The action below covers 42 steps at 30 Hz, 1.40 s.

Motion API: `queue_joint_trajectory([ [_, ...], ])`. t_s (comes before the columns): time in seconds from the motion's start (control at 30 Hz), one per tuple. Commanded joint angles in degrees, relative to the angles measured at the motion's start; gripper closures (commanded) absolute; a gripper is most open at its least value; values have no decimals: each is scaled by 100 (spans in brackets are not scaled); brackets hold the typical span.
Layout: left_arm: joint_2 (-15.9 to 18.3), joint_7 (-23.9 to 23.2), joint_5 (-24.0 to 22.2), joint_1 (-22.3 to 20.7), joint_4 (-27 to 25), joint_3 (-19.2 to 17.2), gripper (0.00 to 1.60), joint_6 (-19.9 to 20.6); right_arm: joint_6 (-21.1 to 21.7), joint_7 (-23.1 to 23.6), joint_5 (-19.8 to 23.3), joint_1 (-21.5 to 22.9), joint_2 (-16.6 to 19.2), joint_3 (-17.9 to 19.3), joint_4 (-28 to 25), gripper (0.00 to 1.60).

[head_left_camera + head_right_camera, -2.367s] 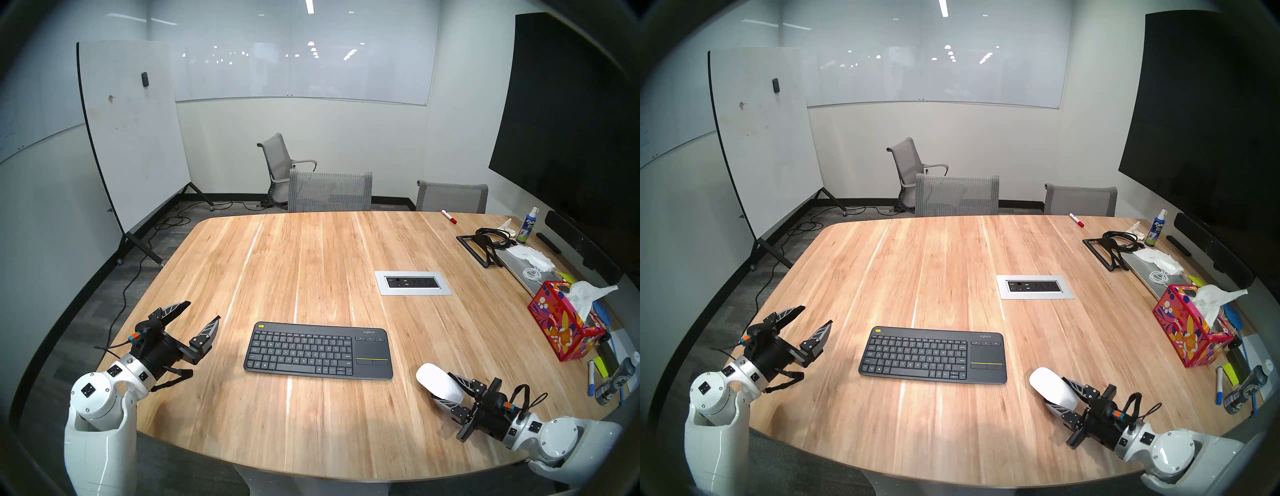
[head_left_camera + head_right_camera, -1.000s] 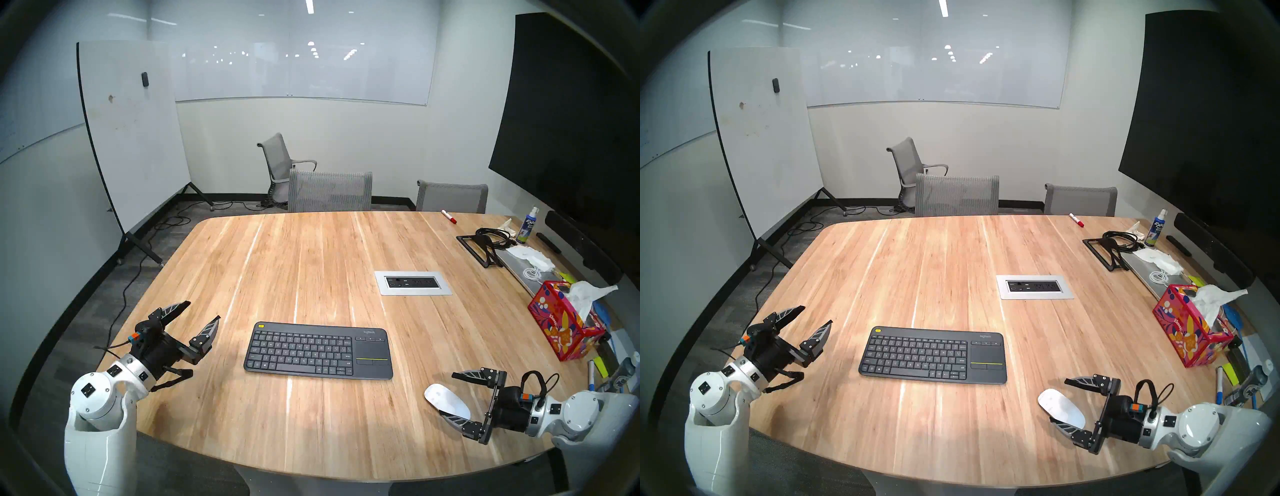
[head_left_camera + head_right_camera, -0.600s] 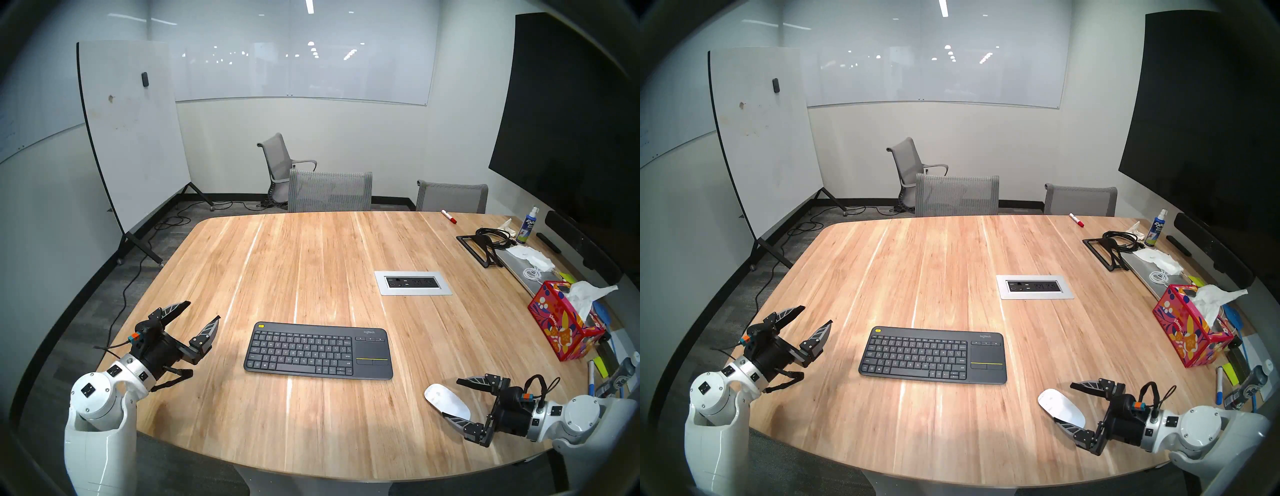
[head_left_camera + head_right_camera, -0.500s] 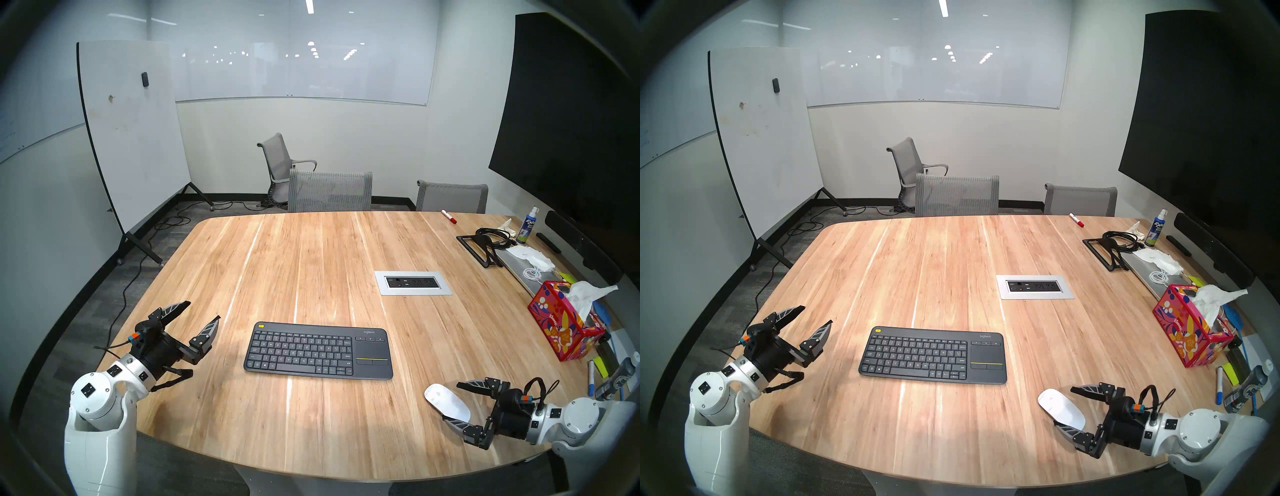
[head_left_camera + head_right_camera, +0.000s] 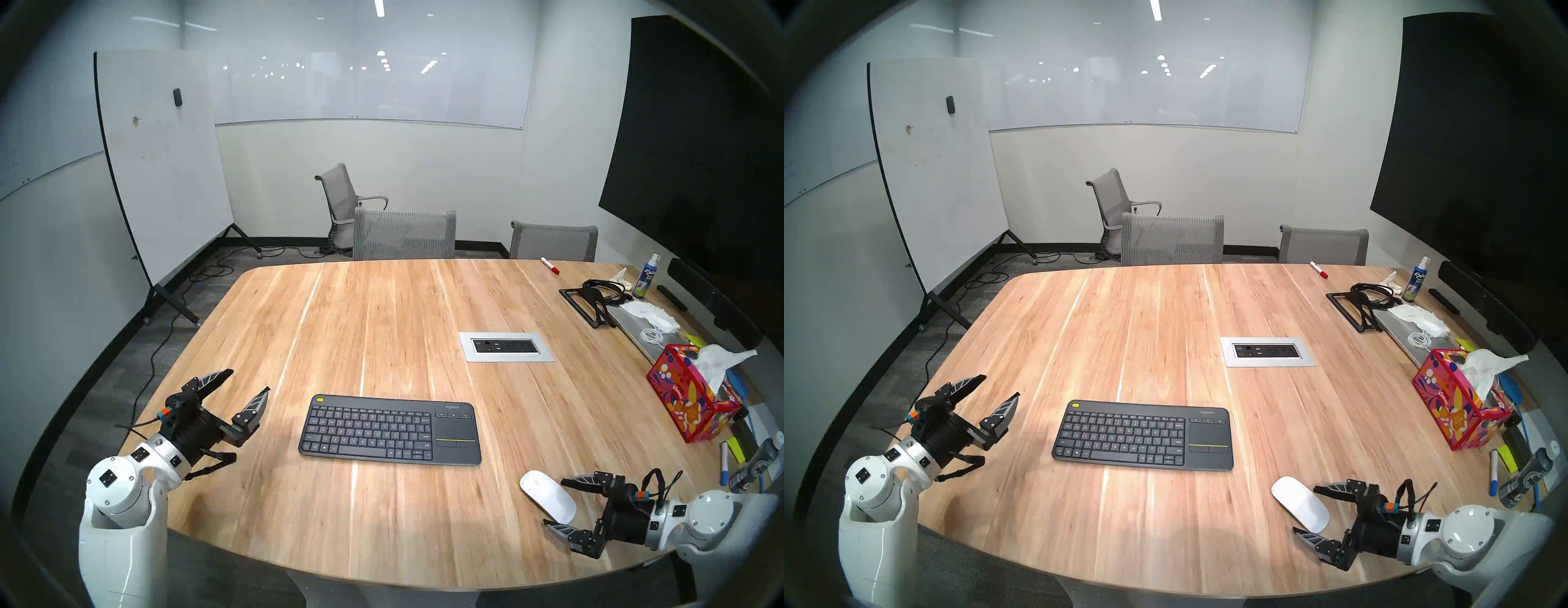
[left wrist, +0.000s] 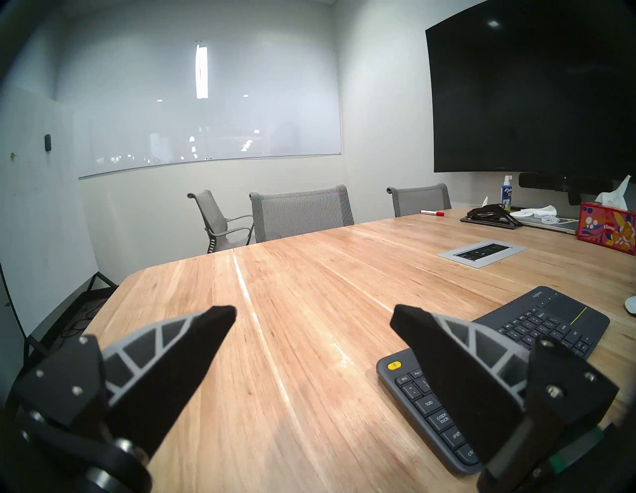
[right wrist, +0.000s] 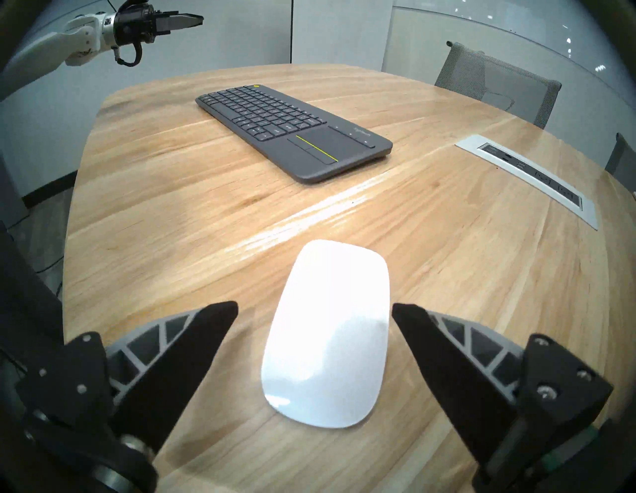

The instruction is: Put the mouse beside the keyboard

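Mouse [image 7: 328,334] lying flat on counter [image 5: 382,331], right claw [image 7: 315,310] gaping around it, not touching. Glossy, low, probably slippery; pinching long sides advisable.

Left arm: white segments rise from lower left of head view, wrist angled toward upper right. Left hand [image 5: 250,382] level, fingers spread wide, nothing between them.

Right arm: enters from lower right of head view, wrist pointing left. Right hand [image 5: 559,503] tilted downward, fingers spread wide, one fingertip above the other in frame; in wrist view neither touches anything.
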Motion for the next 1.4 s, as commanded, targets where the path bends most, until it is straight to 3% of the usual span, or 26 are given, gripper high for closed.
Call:
queue_joint_trajectory([
  [0.0, -6, 6, 11, -1, -90, 11, 0, -14, 9, -43, -184, -3, 45, 117, -32, 0],
  [0.27, -7, 4, 11, -1, -89, 11, 0, -14, 66, -294, -562, 107, 55, 95, -72, 0],
  [1.37, -10, 0, 14, -4, -88, 8, 0, -14, 150, -776, -1124, 849, 307, -504, 386, 0],
])
